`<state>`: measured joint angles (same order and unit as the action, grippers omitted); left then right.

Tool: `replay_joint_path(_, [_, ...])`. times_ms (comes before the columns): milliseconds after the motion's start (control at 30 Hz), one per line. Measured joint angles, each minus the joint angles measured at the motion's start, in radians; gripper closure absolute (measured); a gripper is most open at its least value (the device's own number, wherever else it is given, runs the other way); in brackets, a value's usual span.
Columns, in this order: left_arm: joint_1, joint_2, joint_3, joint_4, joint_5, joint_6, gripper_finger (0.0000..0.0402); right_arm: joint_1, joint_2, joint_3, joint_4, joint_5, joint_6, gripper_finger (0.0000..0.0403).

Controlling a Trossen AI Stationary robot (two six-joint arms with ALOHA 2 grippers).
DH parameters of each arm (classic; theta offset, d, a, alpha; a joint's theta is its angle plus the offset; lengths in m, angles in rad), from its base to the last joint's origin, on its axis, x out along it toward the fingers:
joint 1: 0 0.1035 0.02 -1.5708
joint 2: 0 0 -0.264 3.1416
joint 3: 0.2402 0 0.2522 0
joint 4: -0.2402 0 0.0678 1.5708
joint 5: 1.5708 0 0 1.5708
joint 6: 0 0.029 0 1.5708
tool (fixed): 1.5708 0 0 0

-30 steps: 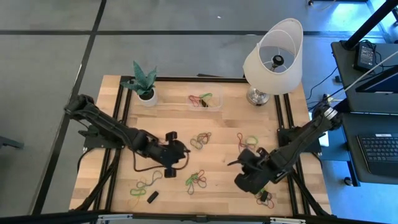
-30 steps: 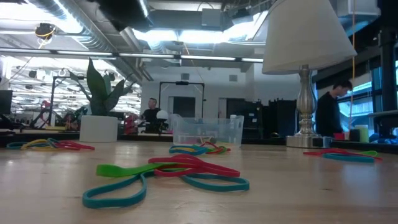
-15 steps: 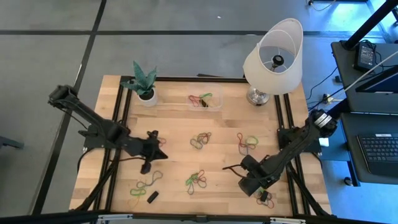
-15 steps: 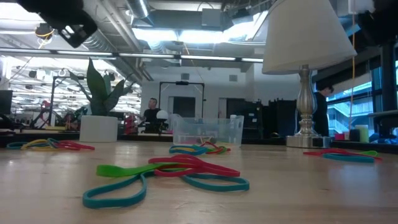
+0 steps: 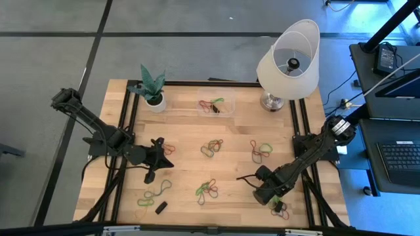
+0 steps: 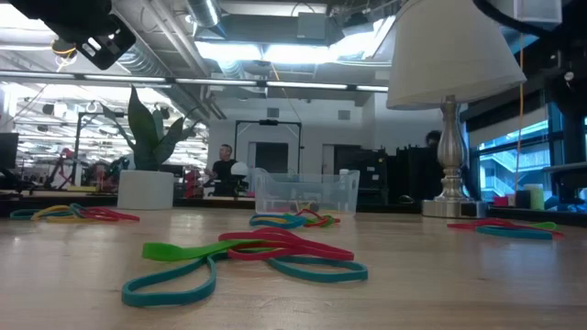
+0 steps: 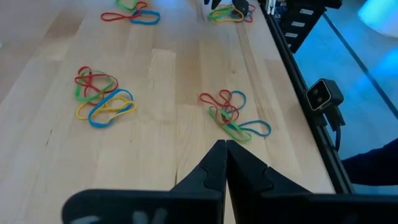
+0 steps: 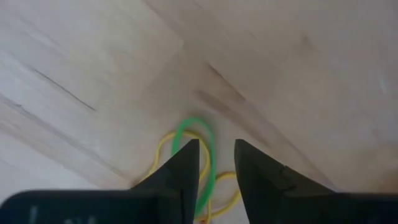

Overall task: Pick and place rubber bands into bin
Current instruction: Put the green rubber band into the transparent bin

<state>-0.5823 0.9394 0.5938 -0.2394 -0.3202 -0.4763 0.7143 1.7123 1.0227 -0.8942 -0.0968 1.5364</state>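
Observation:
Rubber bands lie in small clusters on the wooden table: at mid-table (image 5: 211, 147), right of it (image 5: 260, 151), near the front (image 5: 207, 190), at the near left (image 5: 153, 195) and at the near right (image 5: 280, 208). The clear bin (image 5: 216, 105) stands at the far edge with a few bands in it. My right gripper (image 8: 217, 149) points down over the near-right cluster, open, with a green band (image 8: 200, 127) between its fingertips. My left gripper (image 7: 222, 149) is shut and holds nothing, hovering at the table's left (image 5: 169, 151). My right gripper comes from above, pointing down, with the green band's loop (image 8: 186, 134) running under one fingertip (image 8: 188, 155). The band lies flat on the table with yellow bands beside it. Whether the finger touches it, I cannot tell.
A white lamp (image 5: 289, 62) stands at the far right and a small potted plant (image 5: 152, 92) at the far left. A small black block (image 5: 161, 207) lies at the near left. Black rails run along the table's sides. People show in the room behind.
My left gripper has drawn back from mid-table toward the table's left edge, then kept still. My right gripper has gone down toward the near-right cluster and tipped until it points straight down. The bands lie as before.

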Motion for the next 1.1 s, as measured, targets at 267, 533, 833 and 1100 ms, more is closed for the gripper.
replay_joint_path(267, [0.000,0.000,0.000,0.000,0.000,0.000,0.0396,0.000,0.000,-0.055,0.101,-0.011,-0.002,0.0309])
replay_joint_path(533, [0.000,0.001,0.000,0.000,0.000,0.000,0.0396,0.000,-0.002,-0.107,0.137,-0.011,0.005,0.0327])
replay_joint_path(833, [0.000,0.001,0.000,0.000,0.000,0.000,0.0396,0.000,-0.003,-0.107,0.168,-0.011,0.007,0.0395])
replay_joint_path(1100, [0.001,0.001,0.000,0.000,-0.001,0.000,0.0396,0.000,0.002,-0.010,0.015,0.002,0.005,0.0400])
